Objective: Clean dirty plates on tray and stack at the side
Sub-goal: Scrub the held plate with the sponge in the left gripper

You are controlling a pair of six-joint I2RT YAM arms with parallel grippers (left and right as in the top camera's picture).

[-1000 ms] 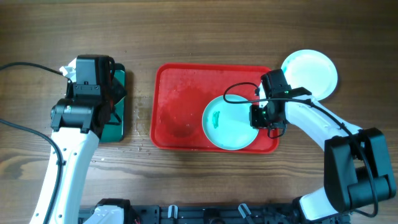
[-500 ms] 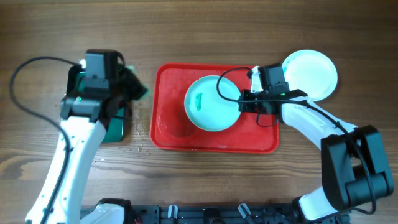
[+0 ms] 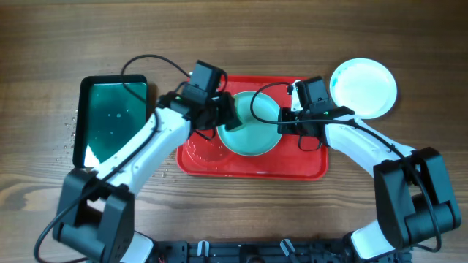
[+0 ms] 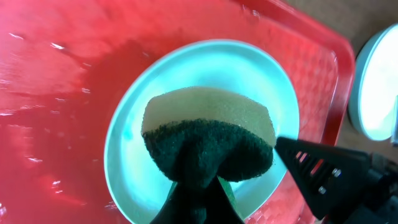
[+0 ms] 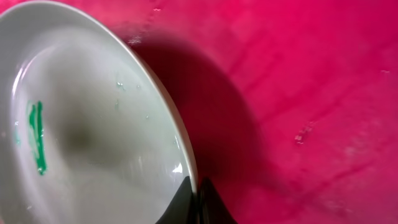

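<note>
A pale light-blue plate (image 3: 256, 135) with a teal-green smear (image 5: 37, 137) is held tilted above the red tray (image 3: 212, 157). My right gripper (image 3: 289, 123) is shut on the plate's right rim (image 5: 186, 163). My left gripper (image 3: 219, 117) is shut on a sponge (image 4: 208, 138), yellow with a dark green scrubbing face, and holds it over the plate's left half (image 4: 130, 140). Another plate (image 3: 363, 88) lies on the table to the right of the tray, and its edge shows in the left wrist view (image 4: 376, 93).
A smaller dark green tray (image 3: 113, 117) holding water lies at the left. The red tray's floor is wet (image 4: 43, 106). Water drops speckle the wood beside the green tray (image 3: 69, 131). Cables arc above both wrists.
My left arm has swung right from the green tray, carrying the sponge to the plate. My right gripper has lifted the plate up and left, then held it nearly still.
</note>
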